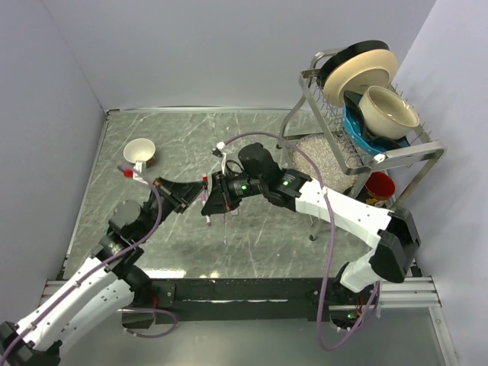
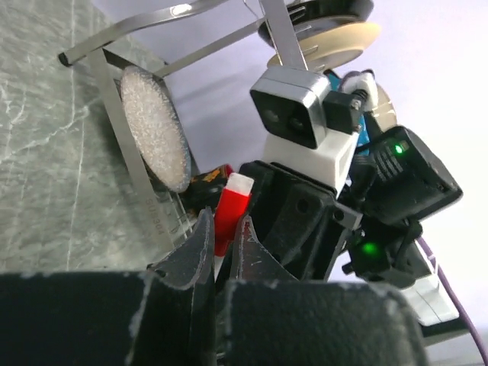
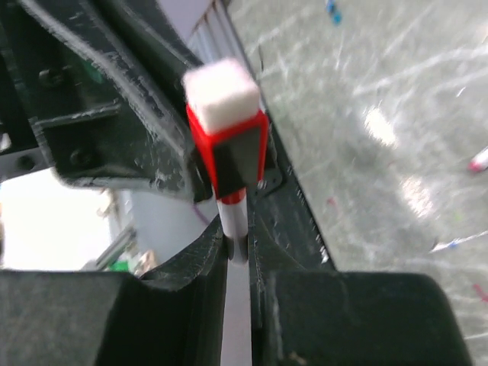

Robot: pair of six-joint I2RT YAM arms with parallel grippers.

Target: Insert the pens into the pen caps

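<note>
My left gripper [image 1: 197,196] and right gripper [image 1: 216,200] meet above the middle of the table. In the left wrist view the left gripper [image 2: 225,229] is shut on a red pen cap [image 2: 231,206] with a white end. In the right wrist view the right gripper [image 3: 238,240] is shut on a white pen barrel [image 3: 235,221]. The pen's red-collared end sits in the mouth of the red cap [image 3: 226,130]. From above, the pen [image 1: 207,211] hangs between the two grippers, its red end up.
A white cup [image 1: 139,150] stands at the back left. A dish rack [image 1: 358,137] with plates and bowls fills the right side, a red cup [image 1: 379,185] under it. Small pink [image 3: 479,160] and blue [image 3: 332,11] pieces lie on the table.
</note>
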